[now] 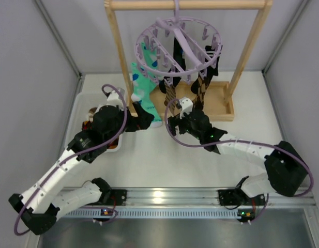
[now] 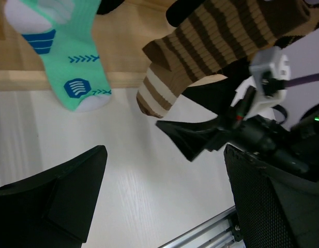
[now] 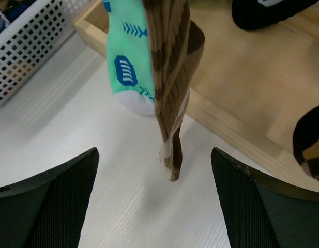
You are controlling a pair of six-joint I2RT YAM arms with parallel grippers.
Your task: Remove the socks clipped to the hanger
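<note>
Frame (image 1: 116,46) of pale wood carried the lilac hanger (image 1: 179,49) by its hook, so the socks (image 1: 143,93) dangled low toward the surface (image 1: 159,165). Wide-jawed, the right gripper (image 3: 154,155) straddled the brown sock (image 3: 172,77), poised to pinch; the left gripper (image 2: 165,150) gaped, holding nothing.

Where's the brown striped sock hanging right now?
Right wrist view, centre: the brown striped sock hangs ahead of the open right tool, beside the mint-green sock, its lower end at the front edge of the wooden base.
</note>
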